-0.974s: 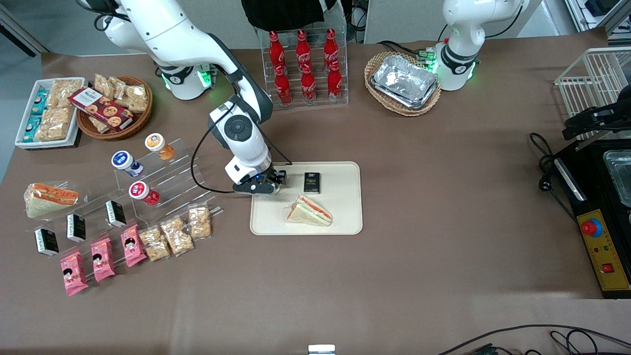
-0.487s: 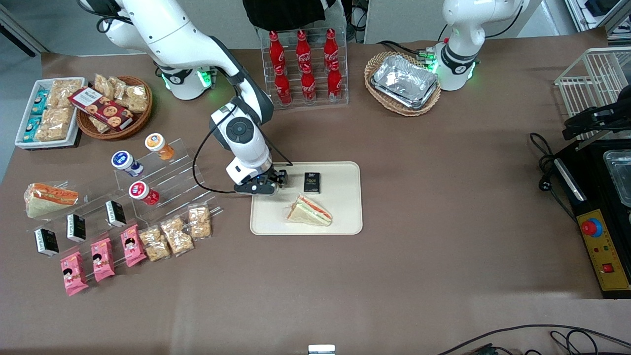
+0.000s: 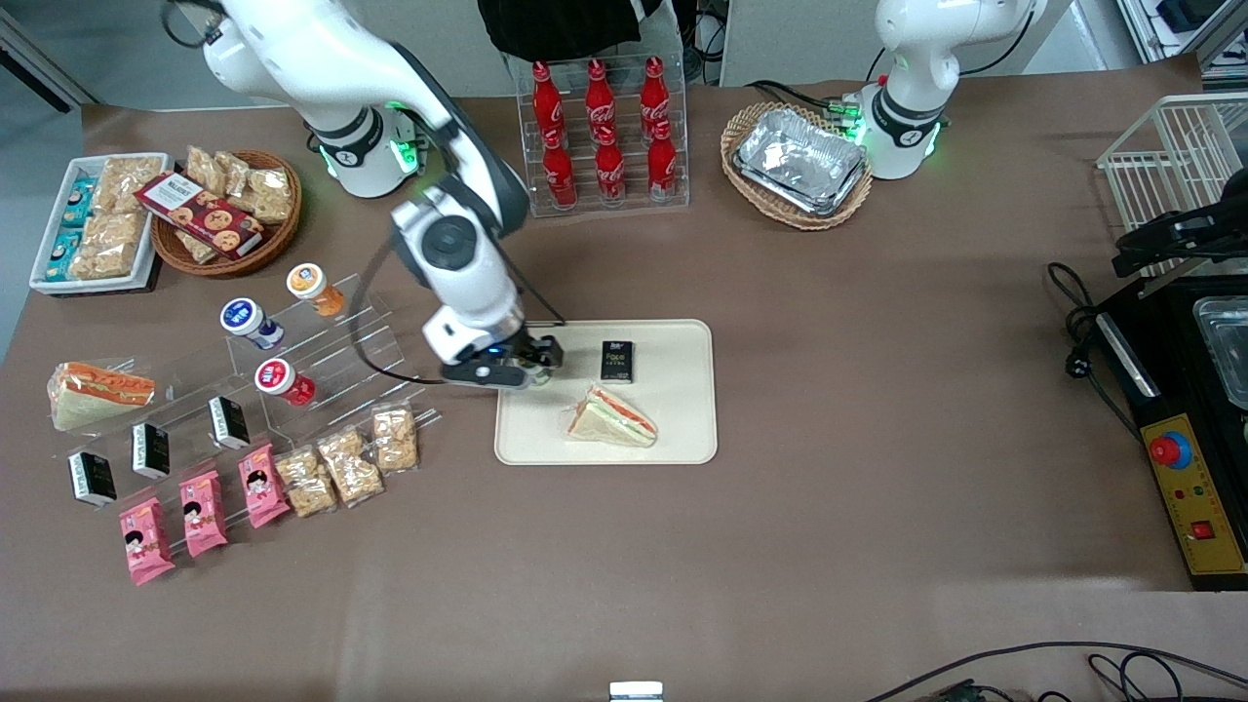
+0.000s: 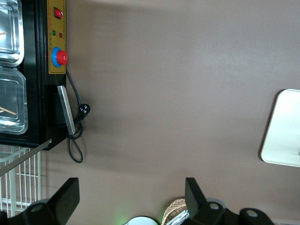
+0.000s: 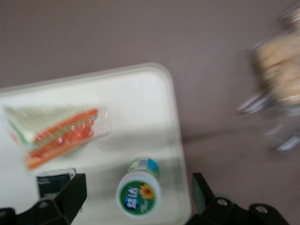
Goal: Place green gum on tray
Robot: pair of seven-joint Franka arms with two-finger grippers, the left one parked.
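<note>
Your right arm's gripper [image 3: 526, 373] hangs above the tray's [image 3: 682, 429] edge toward the working arm's end of the table. Its fingers [image 5: 70, 197] are spread wide and hold nothing. The green gum [image 5: 139, 192] stands upright on the tray between them, touching neither, its green-and-white lid facing up. A wrapped sandwich [image 3: 612, 417] lies on the tray nearer the front camera, and a small black packet [image 3: 617, 361] lies beside the gum. From the front, the gripper mostly hides the gum.
</note>
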